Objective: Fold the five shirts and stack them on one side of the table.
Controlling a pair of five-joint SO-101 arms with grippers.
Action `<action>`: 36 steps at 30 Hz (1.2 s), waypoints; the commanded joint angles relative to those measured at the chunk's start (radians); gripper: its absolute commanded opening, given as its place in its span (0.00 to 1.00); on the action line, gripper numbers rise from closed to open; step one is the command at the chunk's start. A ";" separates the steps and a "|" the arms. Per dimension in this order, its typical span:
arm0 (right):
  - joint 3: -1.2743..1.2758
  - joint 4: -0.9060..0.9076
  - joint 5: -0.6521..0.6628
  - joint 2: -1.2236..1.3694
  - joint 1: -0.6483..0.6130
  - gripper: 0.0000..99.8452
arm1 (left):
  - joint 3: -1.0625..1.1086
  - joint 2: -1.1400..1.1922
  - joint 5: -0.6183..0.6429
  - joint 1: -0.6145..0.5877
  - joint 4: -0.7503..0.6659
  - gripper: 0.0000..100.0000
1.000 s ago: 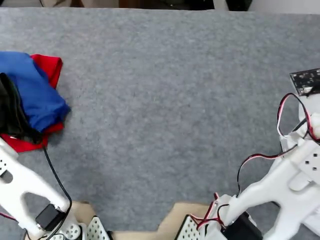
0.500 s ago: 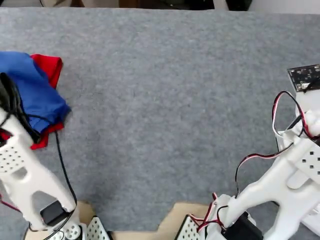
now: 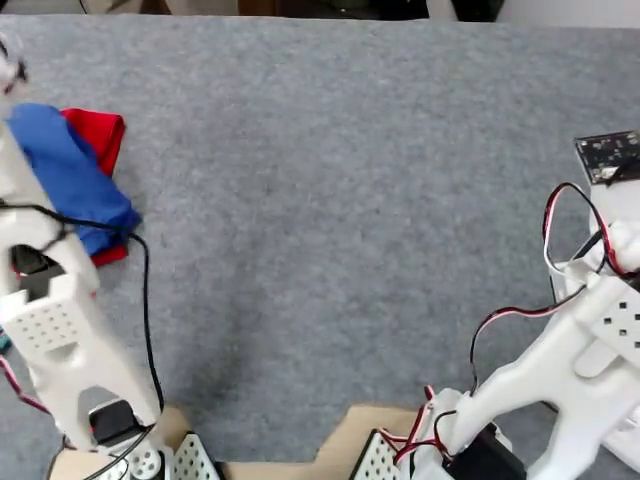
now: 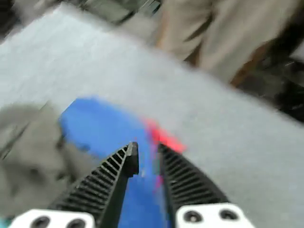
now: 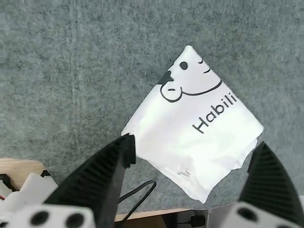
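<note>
A blue shirt (image 3: 78,190) lies bunched on a red shirt (image 3: 101,134) at the table's left edge. My left arm (image 3: 50,330) stretches over the near part of that pile. In the left wrist view my left gripper (image 4: 147,151) hangs above the blue shirt (image 4: 95,126) and a strip of the red shirt (image 4: 164,137), its fingers a narrow gap apart with nothing between them. My right gripper (image 5: 194,142) is wide open above a folded white shirt (image 5: 209,142) with a black print, which lies flat on the grey table cover (image 5: 71,57).
Grey felt (image 3: 340,200) covers the whole table. A lump of grey cloth (image 4: 28,152) lies beside the blue shirt. My right arm (image 3: 590,370) with its red and black wires stands at the near right. Tan board (image 3: 330,455) shows at the near edge.
My left arm has swung up and away over the blue and red pile, and the dark cloth that lay on the blue shirt no longer shows there. The right arm has barely shifted.
</note>
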 commanded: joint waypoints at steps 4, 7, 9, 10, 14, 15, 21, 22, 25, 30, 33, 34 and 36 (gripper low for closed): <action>0.081 0.011 -0.006 -0.022 -0.022 0.38 | 0.086 0.286 -0.006 -0.302 -0.002 0.14; 0.096 0.011 -0.006 -0.022 -0.022 0.38 | 0.086 0.407 -0.006 -0.374 -0.041 0.15; 0.094 0.011 -0.006 -0.022 -0.024 0.38 | 0.092 0.484 -0.006 -0.387 -0.109 0.15; 0.093 0.011 -0.006 -0.022 -0.036 0.38 | 0.094 0.530 -0.006 -0.387 -0.155 0.14; 0.094 0.015 -0.012 -0.027 -0.082 0.38 | -0.014 0.598 -0.006 -0.364 -0.160 0.07; 0.094 0.015 -0.014 -0.027 -0.088 0.38 | -0.077 0.588 -0.006 -0.359 -0.133 0.03; 0.093 0.017 -0.041 -0.027 -0.104 0.38 | -0.098 0.354 0.003 -0.310 0.014 0.02; 0.093 0.017 -0.041 -0.027 -0.104 0.38 | -0.098 0.300 0.005 -0.299 0.037 0.02; 0.093 0.017 -0.041 -0.027 -0.104 0.38 | -0.098 0.143 0.049 -0.259 0.043 0.02; 0.096 0.017 -0.051 -0.024 -0.104 0.38 | -0.097 -0.120 0.130 -0.106 0.043 0.02; 0.091 0.017 -0.069 -0.022 -0.104 0.38 | -0.097 -0.228 0.187 0.069 0.043 0.02; 0.091 0.017 -0.069 -0.022 -0.104 0.38 | -0.095 -0.255 0.187 0.133 0.043 0.02; 0.093 0.017 -0.066 -0.025 -0.104 0.38 | -0.081 -0.282 0.186 0.238 0.043 0.02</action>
